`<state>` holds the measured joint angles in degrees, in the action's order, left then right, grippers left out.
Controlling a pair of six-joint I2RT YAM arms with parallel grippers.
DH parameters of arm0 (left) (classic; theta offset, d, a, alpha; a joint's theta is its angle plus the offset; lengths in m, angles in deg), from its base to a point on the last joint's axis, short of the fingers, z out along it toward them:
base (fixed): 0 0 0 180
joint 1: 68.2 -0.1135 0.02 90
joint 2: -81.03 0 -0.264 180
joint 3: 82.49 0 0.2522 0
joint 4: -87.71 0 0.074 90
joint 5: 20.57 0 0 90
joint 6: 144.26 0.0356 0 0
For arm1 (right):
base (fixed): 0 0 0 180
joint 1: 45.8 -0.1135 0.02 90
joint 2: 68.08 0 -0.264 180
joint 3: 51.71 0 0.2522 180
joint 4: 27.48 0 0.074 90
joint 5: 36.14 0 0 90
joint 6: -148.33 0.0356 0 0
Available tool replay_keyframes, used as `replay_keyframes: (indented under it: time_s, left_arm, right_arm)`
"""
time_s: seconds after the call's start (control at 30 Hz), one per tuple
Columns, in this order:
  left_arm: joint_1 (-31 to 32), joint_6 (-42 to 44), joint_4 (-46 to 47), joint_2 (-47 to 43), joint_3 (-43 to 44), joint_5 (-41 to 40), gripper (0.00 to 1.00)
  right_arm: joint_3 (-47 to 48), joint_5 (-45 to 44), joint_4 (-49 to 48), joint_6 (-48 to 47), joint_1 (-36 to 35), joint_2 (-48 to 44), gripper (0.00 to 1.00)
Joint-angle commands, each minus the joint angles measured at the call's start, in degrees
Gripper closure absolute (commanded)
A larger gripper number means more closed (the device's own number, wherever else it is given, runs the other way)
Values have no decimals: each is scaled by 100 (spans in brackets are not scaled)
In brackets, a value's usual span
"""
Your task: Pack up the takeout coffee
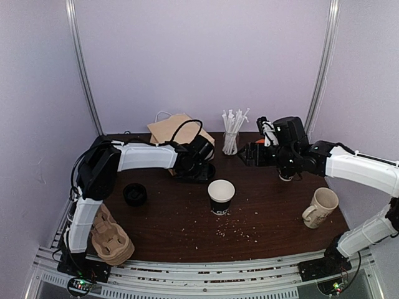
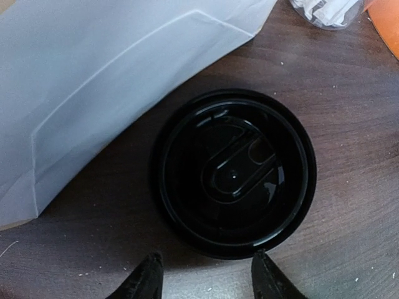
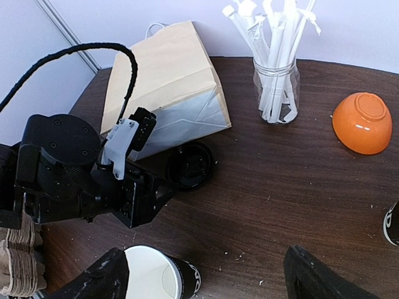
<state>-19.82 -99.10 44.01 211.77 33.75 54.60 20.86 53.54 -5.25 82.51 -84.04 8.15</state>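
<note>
Two end effectors face each other over the far half of the worktop (image 1: pixel 262 230) in the top view. The takeout coffee (image 1: pixel 221 196) stands upright and lidless at the centre, its long axis vertical. It is near and slightly right of the left end effector (image 1: pixel 194 167), and near and left of the right end effector (image 1: pixel 247 154). Neither touches it, and the left looks a little nearer. A black lid (image 1: pixel 197 174) lies just under the left one, beside the paper bag (image 1: pixel 177 131).

Left wrist view: the fingers stand partly apart with nothing between them, and the lid lies flat just beyond their tips.

Right wrist view: the fingers are spread wide and empty, with the cup's open rim close by one finger. Capping likely comes before packing, so the coming move probably turns on the cup lying near and right of the lid.
</note>
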Motion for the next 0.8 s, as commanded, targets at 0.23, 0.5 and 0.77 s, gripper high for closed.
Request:
replay_keyframes:
  time_s: [0.23,0.5,0.77]
  left_arm:
    - [-346,109,26,188,335,104,46]
    - [-572,186,19,326,261,40,45]
    - [-736,272,10,-15,16,-229,38]
  right_arm:
    - [-63,139,66,7,26,-193,12]
    - [-18,104,138,-28,27,-191,12]
    - [-22,108,131,-21,25,-164,12]
